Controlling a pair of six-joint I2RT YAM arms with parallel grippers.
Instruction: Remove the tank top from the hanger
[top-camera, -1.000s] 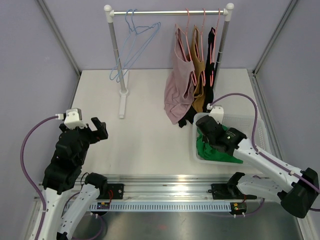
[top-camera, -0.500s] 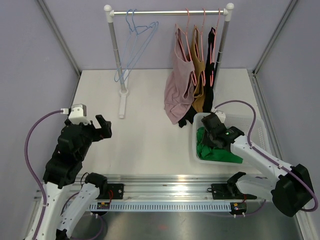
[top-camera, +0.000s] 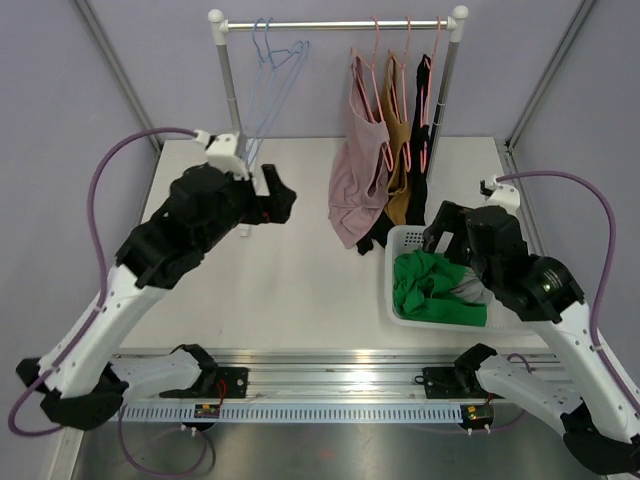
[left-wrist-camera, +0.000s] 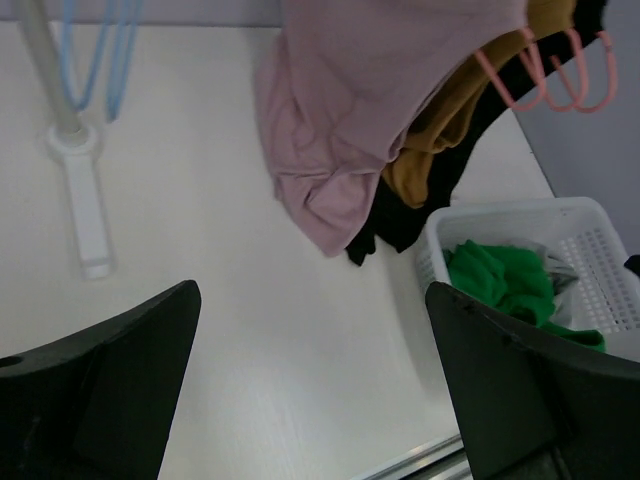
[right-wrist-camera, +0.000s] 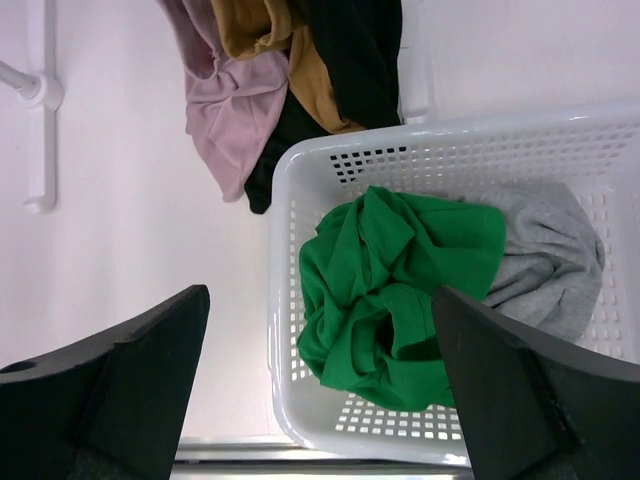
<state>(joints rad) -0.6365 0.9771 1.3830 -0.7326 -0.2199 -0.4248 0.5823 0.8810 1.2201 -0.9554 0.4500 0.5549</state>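
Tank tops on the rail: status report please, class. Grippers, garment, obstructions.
Left gripper open, empty, facing pink tank top. Right gripper open, empty, over basket. Tank top on hanger, untouched. Nothing between left gripper and it.

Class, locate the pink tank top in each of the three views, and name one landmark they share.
Top external: pink tank top hangs right of centre, on the rail.
Left wrist: tank top at top centre.
Right wrist: tank top at top left.
Shared landmark: the white basket.
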